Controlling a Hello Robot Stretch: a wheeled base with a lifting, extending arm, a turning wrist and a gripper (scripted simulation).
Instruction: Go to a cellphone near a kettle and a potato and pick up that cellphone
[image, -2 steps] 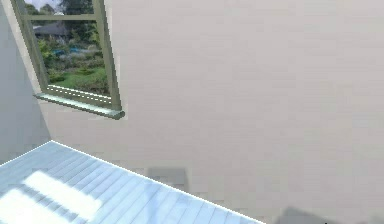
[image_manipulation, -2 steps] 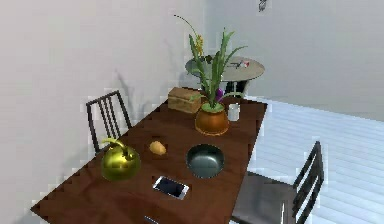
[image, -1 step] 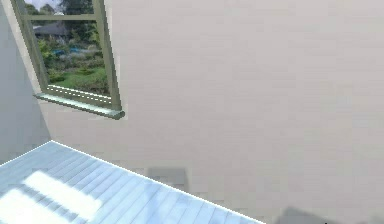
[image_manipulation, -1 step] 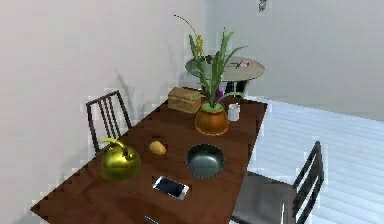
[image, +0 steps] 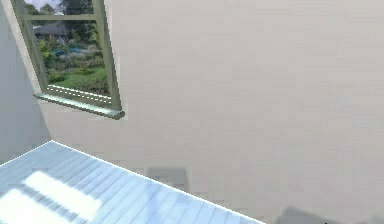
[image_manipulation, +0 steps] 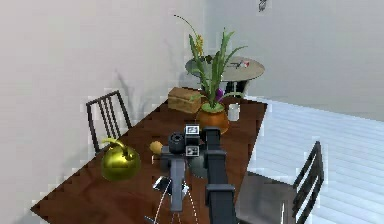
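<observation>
Dark wooden table (image_manipulation: 90, 195): gold kettle (image_manipulation: 119, 160), potato (image_manipulation: 155, 147), and a small flat slab, likely the cellphone (image_manipulation: 161, 183), by my gripper (image_manipulation: 172, 203), which is set low to reach it. Whether the gripper holds anything, I cannot tell.

On the dark wooden desk (image_manipulation: 100, 195) sits the kettle (image_manipulation: 120, 162), a shiny gold, round-bellied pot, upright, with a curved handle arching over its top. It stands toward the desk's nine o'clock edge in the arm side view. At about two o'clock from it, near but not touching, lies the potato (image_manipulation: 156, 147), a small tan lump resting on the wood. At about four o'clock from the kettle, and at six o'clock from the potato, lies a small flat slab with a pale face and dark rim, by its shape the cellphone (image_manipulation: 160, 183). It lies flat on the desk, slightly askew, apart from the other two.
</observation>
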